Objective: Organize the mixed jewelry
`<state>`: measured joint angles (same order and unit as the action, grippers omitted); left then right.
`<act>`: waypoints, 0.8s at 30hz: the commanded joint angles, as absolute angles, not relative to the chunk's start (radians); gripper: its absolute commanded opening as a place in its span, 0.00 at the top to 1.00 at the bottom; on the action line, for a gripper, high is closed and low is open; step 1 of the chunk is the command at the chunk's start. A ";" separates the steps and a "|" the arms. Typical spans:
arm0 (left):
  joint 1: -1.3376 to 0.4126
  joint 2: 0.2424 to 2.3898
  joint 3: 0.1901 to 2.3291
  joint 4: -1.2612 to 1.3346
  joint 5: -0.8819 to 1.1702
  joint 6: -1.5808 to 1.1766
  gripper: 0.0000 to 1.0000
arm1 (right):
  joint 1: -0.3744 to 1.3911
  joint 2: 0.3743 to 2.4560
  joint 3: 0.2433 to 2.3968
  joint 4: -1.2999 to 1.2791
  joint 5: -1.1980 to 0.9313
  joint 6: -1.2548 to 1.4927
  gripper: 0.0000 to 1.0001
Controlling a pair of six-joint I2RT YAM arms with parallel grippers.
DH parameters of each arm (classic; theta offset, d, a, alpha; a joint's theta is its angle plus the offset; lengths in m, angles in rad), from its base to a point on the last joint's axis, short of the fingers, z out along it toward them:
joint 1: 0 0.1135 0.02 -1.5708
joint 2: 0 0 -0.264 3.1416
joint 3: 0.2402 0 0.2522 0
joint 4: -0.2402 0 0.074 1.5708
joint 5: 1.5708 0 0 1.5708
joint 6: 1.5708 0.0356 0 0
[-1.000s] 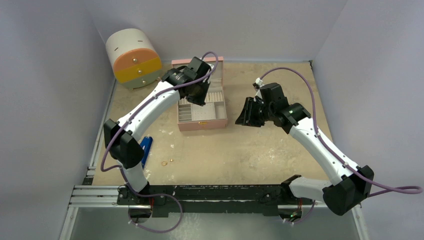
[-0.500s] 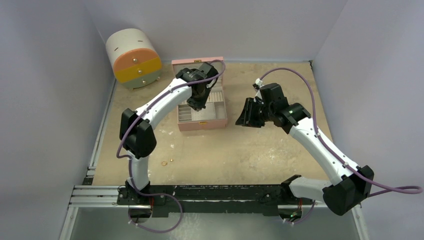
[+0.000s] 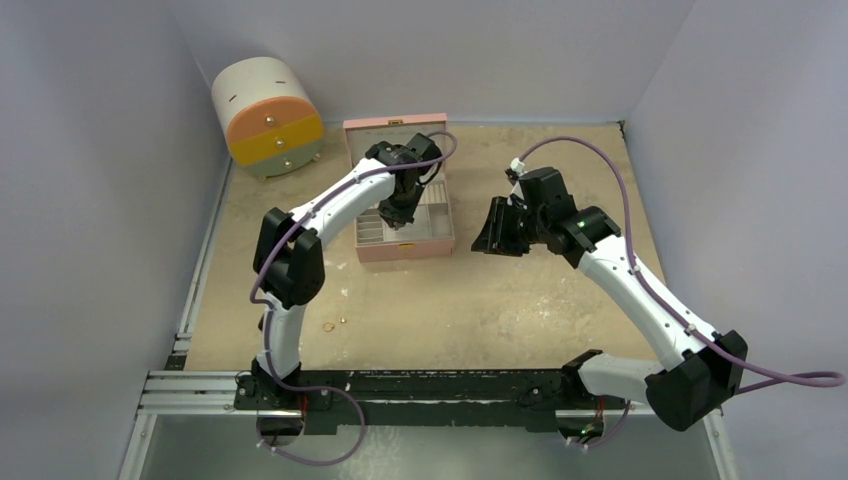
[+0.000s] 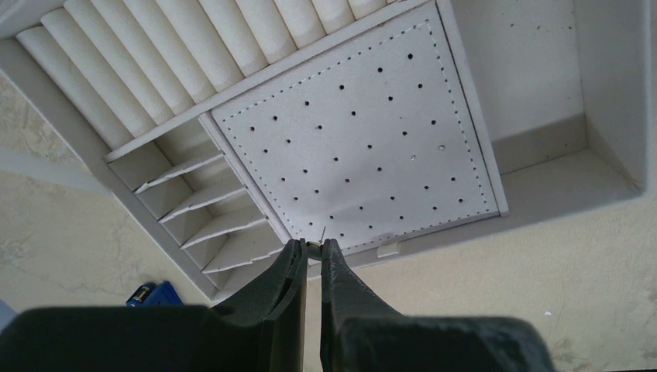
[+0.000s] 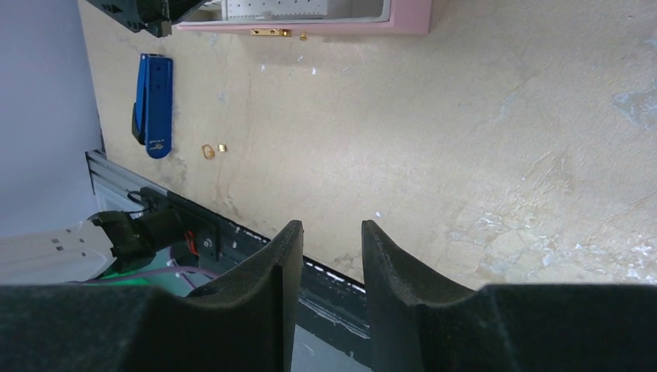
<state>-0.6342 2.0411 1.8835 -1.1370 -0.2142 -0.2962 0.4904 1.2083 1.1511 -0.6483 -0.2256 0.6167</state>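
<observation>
While the left gripper [image 4: 313, 249] hangs over the open pink box [image 3: 405, 248], I see its fingers, at lower centre of its wrist view, pinching a tiny stud [image 4: 314, 246] just at the near edge of the perforated panel [image 4: 356, 132]. A glinting speck [image 4: 441, 146] sits in that panel right of centre, another just beside it. The right gripper [image 5: 331, 232] is spread, holding nothing, above bare counter [image 5: 480, 139]. At left in its view a gold ring [image 5: 208, 151] and a small gold bit [image 5: 221, 147] lie just beside each other, near the blue-handled tool [image 5: 153, 101], whose pale marking is too small to read.
</observation>
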 commanded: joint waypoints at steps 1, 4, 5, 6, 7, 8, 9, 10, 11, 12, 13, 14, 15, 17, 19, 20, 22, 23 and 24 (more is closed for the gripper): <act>-0.621 2.049 1.905 -1.116 -0.233 -0.282 1.00 | 0.488 1.183 1.144 -0.640 -0.222 0.613 0.63; -0.615 2.055 1.906 -1.110 -0.232 -0.281 1.00 | 0.488 1.184 1.141 -0.638 -0.224 0.613 0.63; -0.614 2.057 1.906 -1.109 -0.232 -0.280 1.00 | 0.488 1.184 1.141 -0.638 -0.225 0.613 0.63; -0.610 2.060 1.908 -1.109 -0.232 -0.279 1.00 | 0.489 1.184 1.140 -0.638 -0.225 0.613 0.63; -0.609 2.061 1.911 -1.108 -0.232 -0.279 1.00 | 0.488 1.183 1.138 -0.638 -0.225 0.615 0.63; -0.608 2.063 1.913 -1.108 -0.232 -0.279 1.00 | 0.489 1.184 1.138 -0.638 -0.225 0.615 0.63; -0.605 2.066 1.915 -1.108 -0.232 -0.279 1.00 | 0.488 1.184 1.137 -0.637 -0.225 0.615 0.63; -0.605 2.068 1.917 -1.106 -0.232 -0.279 1.00 | 0.488 1.185 1.137 -0.637 -0.225 0.615 0.63; -0.604 2.071 1.919 -1.107 -0.232 -0.279 1.00 | 0.488 1.185 1.137 -0.636 -0.225 0.615 0.63; -0.604 2.074 1.921 -1.108 -0.230 -0.278 1.00 | 0.488 1.185 1.137 -0.636 -0.227 0.615 0.63; -0.604 2.076 1.922 -1.109 -0.228 -0.278 1.00 | 0.488 1.187 1.137 -0.636 -0.228 0.615 0.63; -0.604 2.078 1.923 -1.107 -0.227 -0.278 1.00 | 0.489 1.187 1.137 -0.635 -0.229 0.615 0.63; -0.604 2.080 1.922 -1.107 -0.224 -0.278 1.00 | 0.488 1.187 1.137 -0.635 -0.229 0.616 0.63; -0.604 2.082 1.923 -1.106 -0.222 -0.277 1.00 | 0.488 1.189 1.136 -0.633 -0.229 0.617 0.63; -0.604 2.084 1.923 -1.105 -0.223 -0.275 1.00 | 0.488 1.189 1.138 -0.634 -0.229 0.617 0.63; -0.604 2.087 1.924 -1.104 -0.221 -0.275 1.00 | 0.488 1.187 1.138 -0.633 -0.228 0.617 0.63; -0.604 2.088 1.924 -1.101 -0.218 -0.275 1.00 | 0.488 1.186 1.136 -0.633 -0.228 0.616 0.63; -0.604 2.088 1.924 -1.101 -0.216 -0.275 1.00 | 0.488 1.185 1.134 -0.632 -0.228 0.616 0.64; -0.604 2.088 1.924 -1.099 -0.216 -0.275 1.00 | 0.489 1.185 1.133 -0.633 -0.229 0.616 0.63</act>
